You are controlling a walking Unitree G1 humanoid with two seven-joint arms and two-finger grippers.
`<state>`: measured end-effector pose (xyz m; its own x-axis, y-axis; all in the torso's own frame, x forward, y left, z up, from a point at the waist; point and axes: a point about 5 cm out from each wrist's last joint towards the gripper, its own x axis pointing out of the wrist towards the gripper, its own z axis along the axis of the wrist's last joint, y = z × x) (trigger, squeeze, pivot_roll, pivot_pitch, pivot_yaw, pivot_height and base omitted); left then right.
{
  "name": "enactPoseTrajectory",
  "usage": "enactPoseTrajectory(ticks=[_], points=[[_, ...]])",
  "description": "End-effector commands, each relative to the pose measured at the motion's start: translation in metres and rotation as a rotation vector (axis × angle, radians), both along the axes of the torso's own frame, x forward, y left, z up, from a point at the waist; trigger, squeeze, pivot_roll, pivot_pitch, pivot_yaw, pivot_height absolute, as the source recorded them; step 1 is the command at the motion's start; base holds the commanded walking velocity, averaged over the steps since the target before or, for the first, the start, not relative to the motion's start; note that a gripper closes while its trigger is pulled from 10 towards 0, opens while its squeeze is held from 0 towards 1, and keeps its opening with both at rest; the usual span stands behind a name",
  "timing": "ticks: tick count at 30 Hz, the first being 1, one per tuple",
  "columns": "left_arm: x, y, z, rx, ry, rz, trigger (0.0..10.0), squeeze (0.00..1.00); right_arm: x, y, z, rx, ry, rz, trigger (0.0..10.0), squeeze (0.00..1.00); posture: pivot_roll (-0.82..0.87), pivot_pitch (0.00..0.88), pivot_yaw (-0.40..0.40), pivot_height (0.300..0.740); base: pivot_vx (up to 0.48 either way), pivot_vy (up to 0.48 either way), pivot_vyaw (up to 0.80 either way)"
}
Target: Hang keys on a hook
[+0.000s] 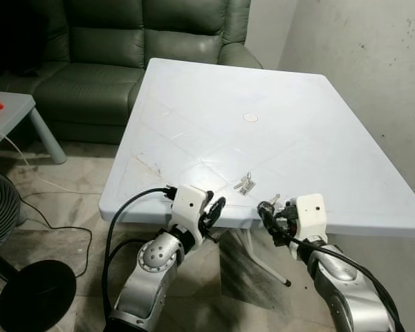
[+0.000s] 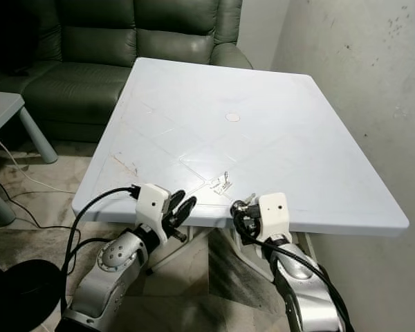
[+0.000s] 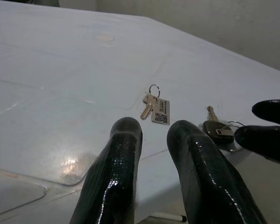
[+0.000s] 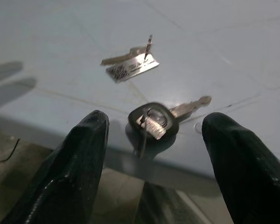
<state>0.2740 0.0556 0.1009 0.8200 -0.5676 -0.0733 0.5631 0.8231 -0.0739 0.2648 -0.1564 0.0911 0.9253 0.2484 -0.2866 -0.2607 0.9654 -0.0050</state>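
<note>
On the white plastic table (image 1: 214, 104), close to its near edge, lies a black-headed key (image 4: 154, 120) on a ring, also the black-headed key (image 1: 274, 200). My right gripper (image 4: 155, 119) is open at that edge, one finger on each side of this key, not touching it. A little farther in rests a silver key with a printed tag (image 1: 245, 184), the same silver key (image 3: 155, 106). My left gripper (image 1: 214, 207) hovers at the table's edge to the left of both keys, fingers slightly open and holding nothing.
A dark green sofa (image 1: 124, 48) stands behind the table. A small grey side table (image 1: 14, 114), a fan (image 1: 0, 207) with a round black base (image 1: 34, 297) and a floor cable (image 1: 55, 221) are on the left. A wall (image 1: 373, 55) runs along the right.
</note>
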Motion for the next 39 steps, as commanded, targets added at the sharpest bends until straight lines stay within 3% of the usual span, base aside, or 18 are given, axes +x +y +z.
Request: enactPoseTrajectory(ticks=[1,15,26,28,29,30,31,32,34,35,37,38,39], points=[[-0.002,-0.004,0.004,0.004,-0.01,-0.01,10.0,0.0,-0.003,-0.001,-0.005,-0.017,0.028,-0.005,10.0,0.0,-0.07,0.104,-0.079,0.74,0.0,0.0,0.0],[-0.002,-0.002,0.005,0.004,-0.007,-0.002,10.0,0.0,-0.007,0.003,-0.014,-0.006,0.056,-0.003,9.8,0.0,-0.06,0.112,-0.078,0.74,0.0,0.0,0.0],[-0.001,-0.002,0.006,0.004,-0.009,0.008,10.0,0.0,0.002,0.014,-0.009,0.039,0.006,-0.036,10.0,0.0,-0.05,0.109,-0.083,0.74,0.0,0.0,0.0],[-0.001,-0.002,0.006,0.003,-0.01,0.008,10.0,0.0,0.004,0.015,-0.008,0.047,0.002,-0.046,9.5,0.0,-0.05,0.109,-0.084,0.74,0.0,0.0,0.0],[-0.001,-0.003,0.006,0.003,-0.01,0.008,10.0,0.0,0.005,0.016,-0.007,0.049,-0.003,-0.047,7.0,0.0,-0.05,0.107,-0.083,0.74,0.0,0.0,0.0],[-0.001,-0.003,0.006,0.003,-0.01,0.008,10.0,0.0,0.005,0.016,-0.007,0.05,-0.006,-0.047,5.6,0.0,-0.05,0.107,-0.083,0.74,0.0,0.0,0.0],[-0.001,-0.003,0.006,0.003,-0.01,0.008,10.0,0.0,0.005,0.016,-0.007,0.052,-0.009,-0.048,5.6,0.0,-0.05,0.106,-0.084,0.74,0.0,0.0,0.0],[0.0,-0.003,0.006,0.003,-0.011,0.008,10.0,0.0,0.005,0.016,-0.006,0.054,-0.013,-0.048,3.6,0.0,-0.05,0.106,-0.084,0.74,0.0,0.0,0.0],[0.0,-0.003,0.006,0.003,-0.011,0.008,10.0,0.0,0.006,0.015,-0.006,0.047,-0.017,-0.049,3.6,0.0,-0.05,0.106,-0.084,0.74,0.0,0.0,0.0],[0.0,-0.003,0.007,0.002,-0.012,0.009,10.0,0.0,0.006,0.014,-0.006,0.046,-0.019,-0.05,2.4,0.0,-0.05,0.105,-0.085,0.74,0.0,0.0,0.0],[0.0,-0.003,0.007,0.004,-0.012,0.01,10.0,0.0,0.006,0.011,-0.006,0.044,-0.022,-0.051,2.6,0.0,-0.05,0.104,-0.085,0.74,0.0,0.0,0.0],[0.0,-0.003,0.007,0.003,-0.012,0.01,10.0,0.0,0.005,0.01,-0.006,0.044,-0.03,-0.046,1.3,0.0,-0.05,0.106,-0.085,0.74,0.0,0.0,0.0],[0.0,-0.003,0.007,0.003,-0.012,0.01,10.0,0.0,0.005,0.009,-0.006,0.038,-0.03,-0.046,0.9,0.0,-0.05,0.106,-0.085,0.74,0.0,0.0,0.0]])
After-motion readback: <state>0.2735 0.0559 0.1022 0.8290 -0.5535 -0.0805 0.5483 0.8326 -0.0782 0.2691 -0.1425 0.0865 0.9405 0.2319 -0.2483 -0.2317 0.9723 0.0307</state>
